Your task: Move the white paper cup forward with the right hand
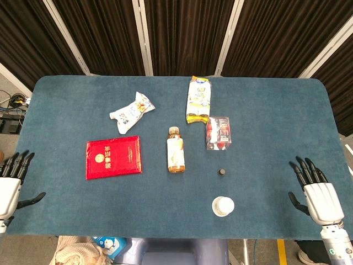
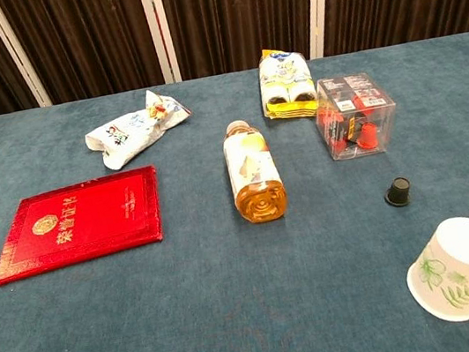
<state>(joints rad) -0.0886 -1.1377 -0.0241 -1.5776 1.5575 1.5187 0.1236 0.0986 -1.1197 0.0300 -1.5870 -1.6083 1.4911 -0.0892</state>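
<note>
A white paper cup (image 1: 223,206) (image 2: 457,269) with a green leaf print stands upside down near the front edge of a blue table (image 1: 66,110) (image 2: 196,325). The right hand (image 1: 314,190) hovers well to its right, fingers spread, holding nothing. The left hand (image 1: 11,179) hovers open at the opposite edge. Beyond the cup sit a small black cap (image 1: 222,172) (image 2: 398,191), a bottle of amber drink (image 1: 175,150) (image 2: 253,171) lying flat, and what looks like a red certificate booklet (image 1: 113,157) (image 2: 77,221).

Head overhead; chest low, nearer table (image 2: 82,343)
</note>
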